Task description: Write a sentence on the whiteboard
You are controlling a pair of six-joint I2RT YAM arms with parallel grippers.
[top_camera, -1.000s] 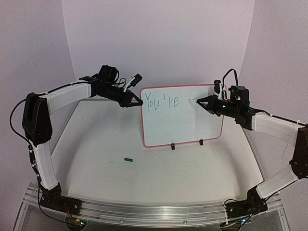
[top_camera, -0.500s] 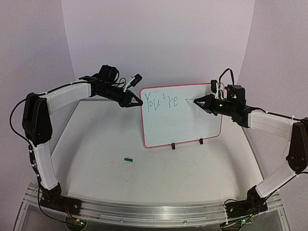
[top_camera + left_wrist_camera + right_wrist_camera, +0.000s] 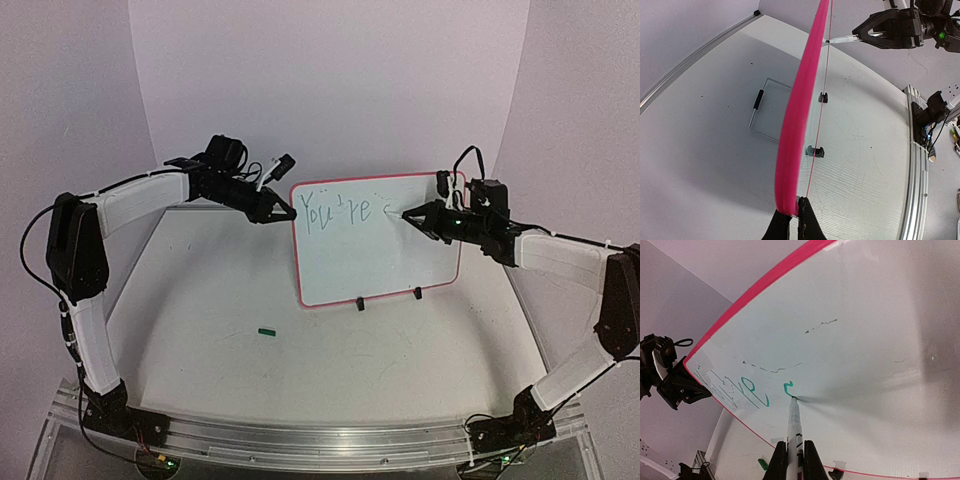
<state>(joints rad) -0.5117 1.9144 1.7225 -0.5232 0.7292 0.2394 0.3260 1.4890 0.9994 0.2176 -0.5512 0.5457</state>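
The whiteboard [image 3: 385, 255] stands upright on two black clip feet, red frame around it. Green writing [image 3: 335, 212] reading "You're" runs along its top left, with a fresh curved stroke [image 3: 787, 387] beside it. My left gripper [image 3: 287, 214] is shut on the board's left frame edge [image 3: 792, 150], seen edge-on in the left wrist view. My right gripper [image 3: 424, 216] is shut on a white marker [image 3: 795, 427] whose tip touches the board just right of the writing. The second line of words is not on the board.
A small green marker cap [image 3: 266, 331] lies on the white table in front of the board, also low in the right wrist view [image 3: 762, 464]. A wire stand [image 3: 765, 112] lies behind the board. An aluminium rail [image 3: 300, 435] runs along the near edge.
My right gripper has moved the marker tip slightly left and drawn a small green stroke after "You're". The left arm and the board have not moved.
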